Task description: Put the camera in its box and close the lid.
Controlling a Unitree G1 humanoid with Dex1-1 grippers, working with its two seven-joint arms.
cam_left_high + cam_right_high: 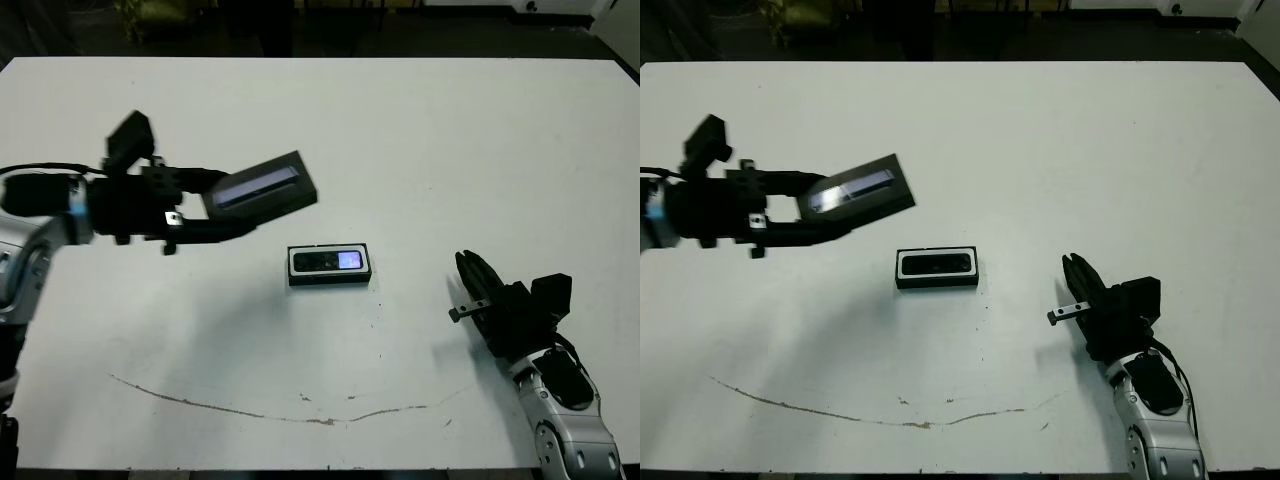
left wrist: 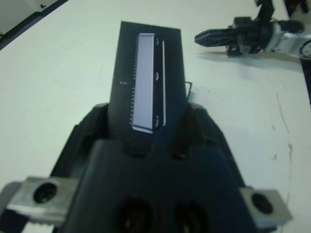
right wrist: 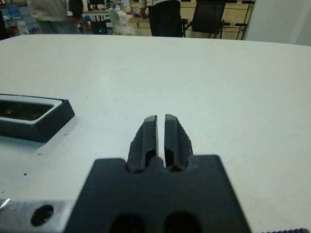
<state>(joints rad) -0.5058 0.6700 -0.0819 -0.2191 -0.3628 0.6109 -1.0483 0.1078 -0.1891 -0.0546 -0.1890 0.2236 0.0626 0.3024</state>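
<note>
White table [image 1: 420, 130], box [image 1: 329, 266] at centre with camera [image 1: 327, 261] inside, left gripper [image 1: 215, 210] holding lid [image 1: 262, 186] aloft, right gripper [image 3: 161, 127] pinched together, empty

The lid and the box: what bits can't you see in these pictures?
- Lid: near end hidden between the left end effector's fingers, in the head and left wrist views.
- Box: cut off by the right wrist picture's edge.
- Camera in the box: too small in the head views to show its lenses.
- Lid's underside: faces away everywhere.

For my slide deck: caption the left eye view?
Left gripper holds lid above table; camera sits in box.
</note>
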